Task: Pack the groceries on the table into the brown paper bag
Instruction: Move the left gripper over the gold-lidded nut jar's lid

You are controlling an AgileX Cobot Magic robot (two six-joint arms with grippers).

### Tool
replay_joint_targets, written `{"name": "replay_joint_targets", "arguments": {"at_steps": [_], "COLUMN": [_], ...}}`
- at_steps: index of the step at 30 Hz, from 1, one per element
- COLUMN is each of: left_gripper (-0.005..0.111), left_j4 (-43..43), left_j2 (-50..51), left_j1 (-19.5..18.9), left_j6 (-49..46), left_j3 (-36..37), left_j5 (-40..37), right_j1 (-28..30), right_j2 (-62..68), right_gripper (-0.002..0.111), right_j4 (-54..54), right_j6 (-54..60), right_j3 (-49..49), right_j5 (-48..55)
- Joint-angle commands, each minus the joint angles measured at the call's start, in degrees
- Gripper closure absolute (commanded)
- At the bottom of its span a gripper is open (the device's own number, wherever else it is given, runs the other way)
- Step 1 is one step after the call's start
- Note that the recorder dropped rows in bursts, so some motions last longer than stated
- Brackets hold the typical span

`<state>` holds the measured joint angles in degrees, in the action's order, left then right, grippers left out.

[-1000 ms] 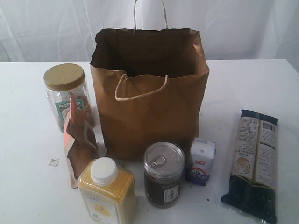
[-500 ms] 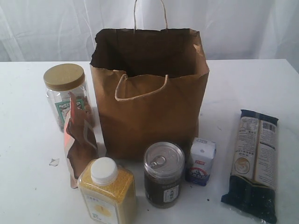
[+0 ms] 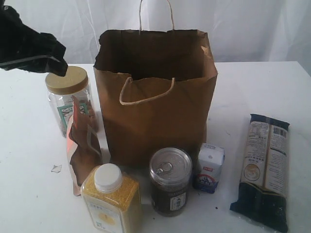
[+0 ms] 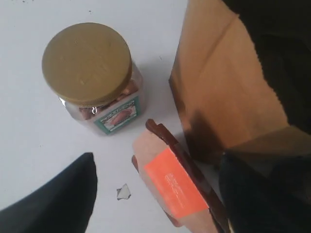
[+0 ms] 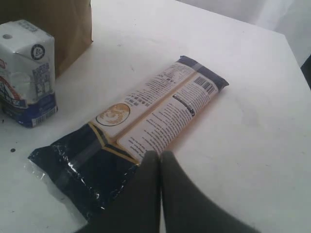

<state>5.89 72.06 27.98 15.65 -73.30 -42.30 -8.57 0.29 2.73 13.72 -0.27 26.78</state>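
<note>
The brown paper bag stands open and upright at the middle of the table. To its left are the gold-lidded jar and the brown pouch with orange top. In front stand the yellow-grain bottle, pull-tab can and white-blue carton. The noodle packet lies at the right. My left gripper hovers over the jar's far-left rim. In the left wrist view the left gripper is open above the pouch, beside the jar. My right gripper is shut, empty, pointing toward the noodle packet.
A small white crumb lies on the table left of the pouch, and the left wrist view has this crumb between the fingers. The carton stands close to the bag's wall. A white curtain hangs behind the table.
My left arm has come into the exterior view at the upper left, over the jar. The groceries and the bag have not moved.
</note>
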Motion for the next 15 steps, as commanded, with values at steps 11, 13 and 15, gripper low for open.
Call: {"name": "replay_joint_targets", "arguments": {"at_steps": [11, 13, 15], "left_gripper": [0.007, 0.003, 0.001], "left_j4": [6.6, 6.6, 7.6], "left_j2": [2.8, 4.2, 5.6], "left_j1": [0.1, 0.1, 0.1], "left_j6": [-0.1, -0.1, 0.0], "left_j3": [-2.4, -2.4, -2.4], "left_j5": [-2.6, -2.2, -1.9], "right_j1": [-0.1, -0.1, -0.1], "right_j2": [-0.3, -0.3, -0.3], "right_gripper": [0.108, 0.108, 0.108], "right_j4": [0.2, 0.2, 0.2], "right_j6": [0.6, 0.6, 0.6], "right_j3": [0.3, 0.3, 0.3], "right_j5": [-0.2, -0.2, -0.3]}}
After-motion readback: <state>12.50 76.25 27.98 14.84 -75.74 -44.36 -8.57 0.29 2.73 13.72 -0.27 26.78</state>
